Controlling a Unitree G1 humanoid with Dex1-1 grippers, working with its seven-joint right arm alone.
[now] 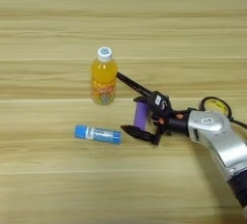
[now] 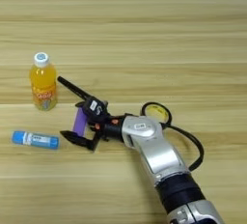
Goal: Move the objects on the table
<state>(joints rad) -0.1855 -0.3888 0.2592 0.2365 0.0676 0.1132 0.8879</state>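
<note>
Purple block (image 1: 140, 115) sits between the right gripper's (image 1: 140, 114) wide-spread fingers, ungripped, amid open table (image 1: 48, 179).

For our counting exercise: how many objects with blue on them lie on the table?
2: the blue-and-white tube lies flat on the table, in front of the orange juice bottle and left of the gripper, and the bottle has blue on its cap. None seems hidden.

overhead stereo pair, shared table (image 1: 48, 6)

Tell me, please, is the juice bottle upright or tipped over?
Upright: the orange juice bottle stands on its base on the table, white cap uppermost.
</note>
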